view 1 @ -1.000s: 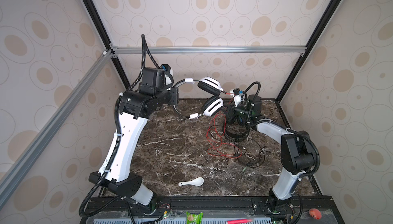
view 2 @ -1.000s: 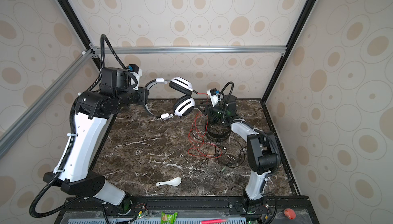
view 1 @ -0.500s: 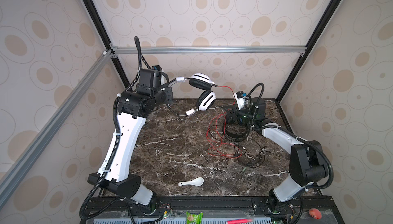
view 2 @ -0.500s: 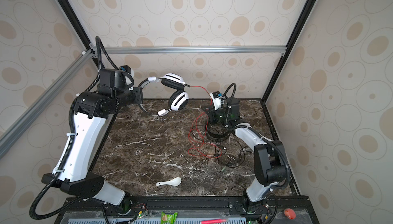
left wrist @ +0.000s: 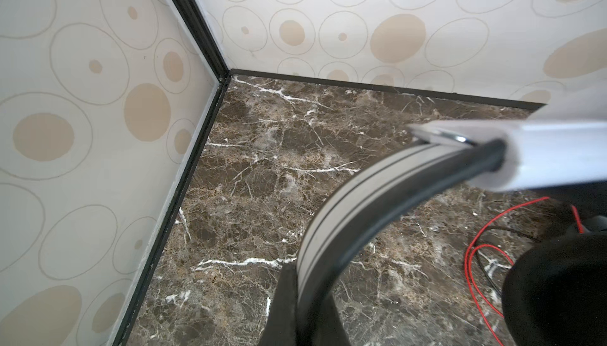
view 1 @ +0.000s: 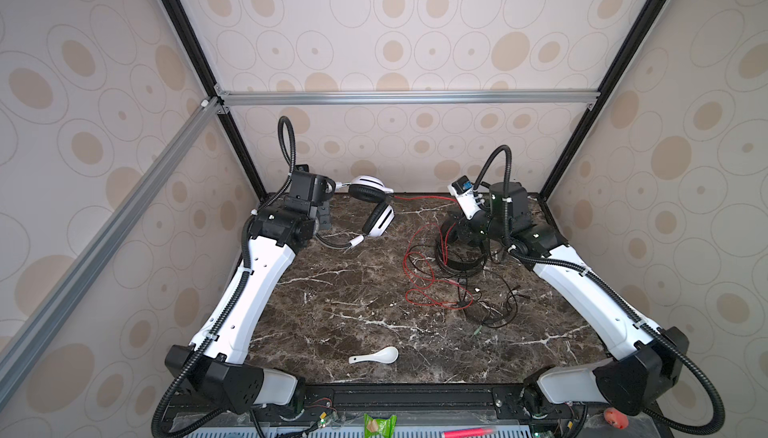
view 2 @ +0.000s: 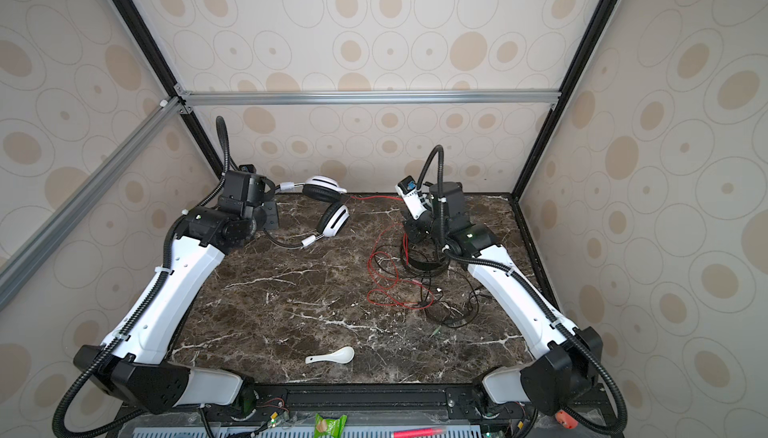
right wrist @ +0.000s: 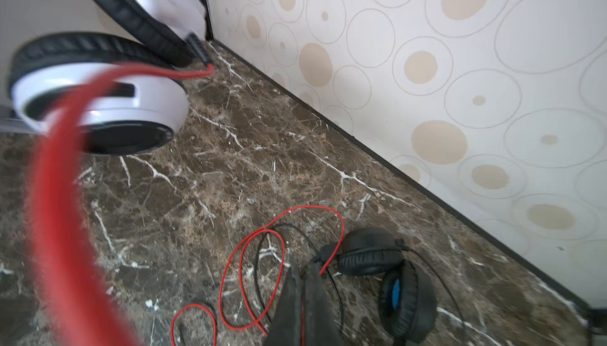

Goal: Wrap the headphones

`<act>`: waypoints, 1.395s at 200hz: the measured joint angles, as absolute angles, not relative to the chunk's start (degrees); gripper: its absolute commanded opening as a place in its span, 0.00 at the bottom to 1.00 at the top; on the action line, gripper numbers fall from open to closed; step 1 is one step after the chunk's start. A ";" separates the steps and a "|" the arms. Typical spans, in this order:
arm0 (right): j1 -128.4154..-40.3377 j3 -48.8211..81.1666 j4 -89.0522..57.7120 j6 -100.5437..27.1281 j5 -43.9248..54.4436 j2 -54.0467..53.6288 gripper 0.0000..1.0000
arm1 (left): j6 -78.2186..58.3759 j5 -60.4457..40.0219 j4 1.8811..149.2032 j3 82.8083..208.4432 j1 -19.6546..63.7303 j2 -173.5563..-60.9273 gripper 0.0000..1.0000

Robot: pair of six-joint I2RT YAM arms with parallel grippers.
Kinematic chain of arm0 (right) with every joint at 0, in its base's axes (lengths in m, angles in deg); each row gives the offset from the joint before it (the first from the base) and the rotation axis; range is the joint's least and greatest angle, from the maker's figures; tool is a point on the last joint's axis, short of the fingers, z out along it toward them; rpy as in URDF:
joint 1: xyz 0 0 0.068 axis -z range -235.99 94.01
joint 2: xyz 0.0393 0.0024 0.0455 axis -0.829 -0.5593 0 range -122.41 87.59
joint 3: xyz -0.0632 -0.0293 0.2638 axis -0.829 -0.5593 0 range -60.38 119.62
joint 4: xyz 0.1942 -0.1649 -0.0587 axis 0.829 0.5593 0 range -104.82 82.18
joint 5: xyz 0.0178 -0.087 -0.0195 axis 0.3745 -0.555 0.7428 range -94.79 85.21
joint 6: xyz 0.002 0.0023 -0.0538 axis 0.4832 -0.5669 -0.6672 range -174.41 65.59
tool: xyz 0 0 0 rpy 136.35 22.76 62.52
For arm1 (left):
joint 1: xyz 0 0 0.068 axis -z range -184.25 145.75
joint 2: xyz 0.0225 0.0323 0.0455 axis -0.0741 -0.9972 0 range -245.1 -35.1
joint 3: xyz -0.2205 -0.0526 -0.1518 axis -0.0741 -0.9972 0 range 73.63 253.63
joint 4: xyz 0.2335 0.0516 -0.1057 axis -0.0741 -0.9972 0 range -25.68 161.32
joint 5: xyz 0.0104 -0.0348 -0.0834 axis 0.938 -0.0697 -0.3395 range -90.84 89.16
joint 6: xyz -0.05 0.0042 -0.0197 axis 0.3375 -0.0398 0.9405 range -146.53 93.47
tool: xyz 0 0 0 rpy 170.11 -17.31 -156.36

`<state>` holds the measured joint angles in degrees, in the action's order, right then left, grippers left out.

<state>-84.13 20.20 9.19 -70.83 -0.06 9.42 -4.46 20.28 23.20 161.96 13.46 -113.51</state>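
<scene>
Found the left gripper [left wrist: 305, 314] clamped tight on the grey band [left wrist: 345, 203] of the white headset [view 1: 380, 220], held up over the far left of the marble table [view 1: 332, 311]. Found the right gripper [right wrist: 303, 295] pinched closed on the red cord [view 1: 424, 198] (stretched straight from an earcup). Spotted the black headset [view 1: 459, 259] lying at the far right, just below that gripper, among loose cord loops.
</scene>
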 measured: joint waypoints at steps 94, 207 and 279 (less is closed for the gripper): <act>-97.58 36.96 24.99 -83.23 -12.26 3.52 0.00 | -9.12 18.47 36.69 143.88 17.05 -107.19 0.00; -98.54 46.34 31.51 -87.18 -4.80 -3.58 0.00 | -20.38 6.80 42.24 136.98 21.57 -106.10 0.00; -98.52 46.40 32.36 -88.01 -1.04 -5.42 0.08 | -24.92 -2.71 42.22 137.00 24.11 -106.01 0.00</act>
